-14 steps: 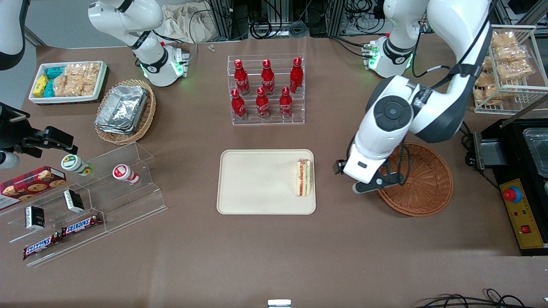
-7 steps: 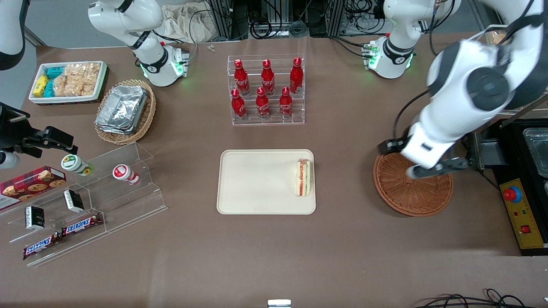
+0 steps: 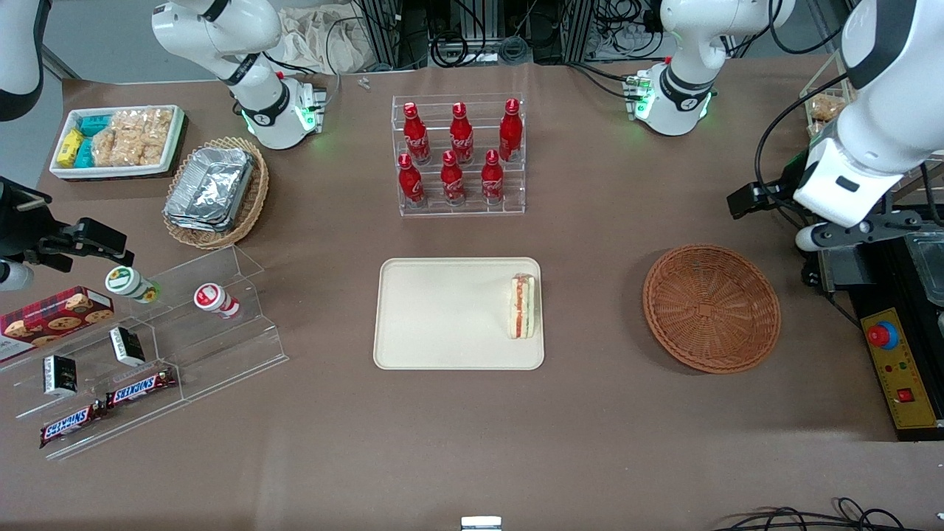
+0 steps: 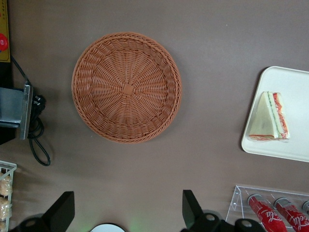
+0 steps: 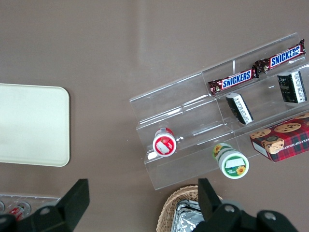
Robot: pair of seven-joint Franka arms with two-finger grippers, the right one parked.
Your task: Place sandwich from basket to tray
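The sandwich (image 3: 523, 306) (image 4: 269, 117) lies on its side on the cream tray (image 3: 442, 313) (image 4: 294, 82), at the tray's end nearest the basket. The reddish-brown wicker basket (image 3: 712, 308) (image 4: 126, 87) sits on the table with nothing in it. My gripper (image 3: 855, 230) (image 4: 126, 209) hangs high above the table, past the basket toward the working arm's end and a little farther from the front camera. It is open, its fingers wide apart with nothing between them.
A clear rack of red bottles (image 3: 459, 155) (image 4: 273, 210) stands farther from the front camera than the tray. A black box with a red button (image 3: 896, 354) is beside the basket. The tiered acrylic stand (image 3: 147, 346) and foil basket (image 3: 214, 192) lie toward the parked arm's end.
My gripper has risen and swung from between tray and basket, over the basket, out toward the working arm's end. The sandwich has stayed on the tray.
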